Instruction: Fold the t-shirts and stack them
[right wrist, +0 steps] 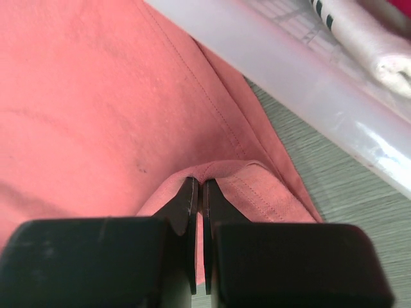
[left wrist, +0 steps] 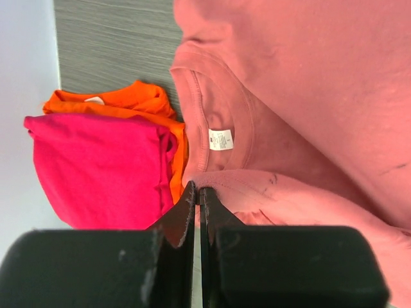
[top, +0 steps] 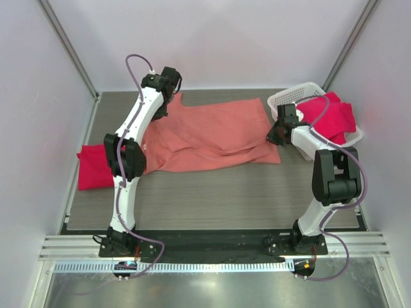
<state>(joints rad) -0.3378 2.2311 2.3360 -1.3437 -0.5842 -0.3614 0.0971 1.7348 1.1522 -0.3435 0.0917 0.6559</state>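
A salmon-pink t-shirt (top: 215, 131) lies spread across the middle of the table, its white neck label (left wrist: 220, 138) showing in the left wrist view. My left gripper (left wrist: 197, 190) is shut on a fold of this shirt near the collar; in the top view it (top: 164, 110) is at the shirt's left end. My right gripper (right wrist: 198, 183) is shut on the shirt's hem edge at its right end (top: 275, 136). A folded crimson-red tee (top: 93, 167) lies at the table's left edge. More crimson-red tees (top: 334, 119) fill the basket.
The white mesh basket (top: 292, 96) stands at the back right, its rim (right wrist: 308, 83) close behind my right gripper. In the left wrist view the folded crimson tee (left wrist: 96, 170) lies on an orange folded cloth (left wrist: 128, 102). White walls enclose the table.
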